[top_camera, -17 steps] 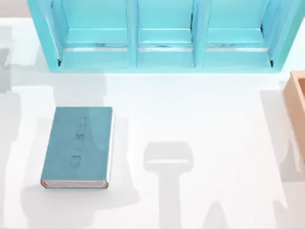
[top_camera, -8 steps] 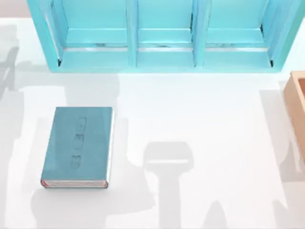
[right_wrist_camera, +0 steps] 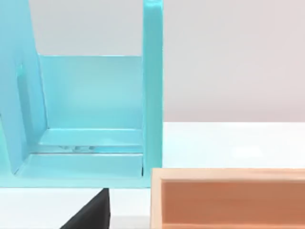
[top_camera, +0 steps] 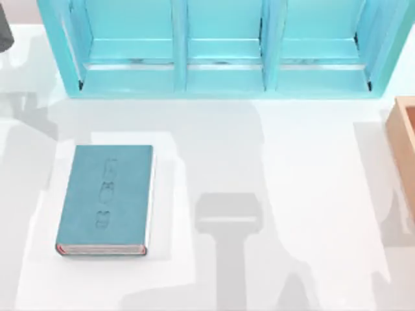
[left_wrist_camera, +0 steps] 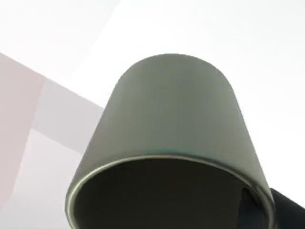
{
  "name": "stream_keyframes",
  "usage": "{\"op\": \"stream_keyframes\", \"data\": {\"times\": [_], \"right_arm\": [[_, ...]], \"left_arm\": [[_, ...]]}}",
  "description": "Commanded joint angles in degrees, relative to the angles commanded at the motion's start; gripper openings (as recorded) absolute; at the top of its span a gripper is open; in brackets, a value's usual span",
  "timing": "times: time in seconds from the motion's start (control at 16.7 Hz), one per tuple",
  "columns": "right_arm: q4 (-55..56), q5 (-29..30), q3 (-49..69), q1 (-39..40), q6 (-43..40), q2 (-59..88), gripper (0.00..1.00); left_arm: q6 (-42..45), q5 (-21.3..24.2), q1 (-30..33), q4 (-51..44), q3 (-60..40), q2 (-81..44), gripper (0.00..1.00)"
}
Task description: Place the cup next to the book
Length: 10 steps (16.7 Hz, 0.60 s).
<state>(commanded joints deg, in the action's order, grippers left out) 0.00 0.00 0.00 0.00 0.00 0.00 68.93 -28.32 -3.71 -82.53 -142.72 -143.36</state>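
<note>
Overhead view. The book lies flat on the white bench, left of centre, spine to the left, page edges right and front. Behind it stands a turquoise shelf with three bays. A tan wooden box sits at the bench's right edge. A dark rounded shape shows at the upper-left corner.

Left wrist view. The cup sits directly ahead of the left arm's fingers, rim toward the camera, above pale bench; whether the fingers grip it cannot be told.

Right wrist view. Shelf end and box lie ahead of the right arm's fingers; their opening cannot be told.
</note>
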Motion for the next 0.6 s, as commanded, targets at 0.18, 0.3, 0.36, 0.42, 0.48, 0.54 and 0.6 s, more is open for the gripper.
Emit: {"op": "stream_keyframes", "data": {"times": [0.18,0.3,0.36,0.42,0.48,0.54,0.6], "right_arm": [[0.0,0.0,0.0,0.0,0.0,0.0,1.0],[0.0,0.0,0.0,0.0,0.0,0.0,1.0],[0.0,0.0,0.0,0.0,0.0,0.0,1.0],[0.0,0.0,0.0,0.0,0.0,0.0,1.0],[0.0,0.0,0.0,0.0,0.0,0.0,1.0],[0.0,0.0,0.0,0.0,0.0,0.0,1.0],[0.0,0.0,0.0,0.0,0.0,0.0,1.0]], "left_arm": [[-18.98,6.16,3.31,-3.31,10.87,7.32,0.0],[-31.99,10.4,5.59,-5.56,18.42,12.39,0.0],[-38.46,12.49,6.71,-6.59,22.14,14.96,0.0],[-44.77,14.52,7.81,-7.55,25.74,17.54,0.0],[-50.76,16.49,8.88,-8.43,29.2,20.11,0.0],[-56.29,18.37,9.92,-9.21,32.46,22.65,0.0],[-61.32,20.11,10.92,-9.91,35.47,25.08,0.0]]}}
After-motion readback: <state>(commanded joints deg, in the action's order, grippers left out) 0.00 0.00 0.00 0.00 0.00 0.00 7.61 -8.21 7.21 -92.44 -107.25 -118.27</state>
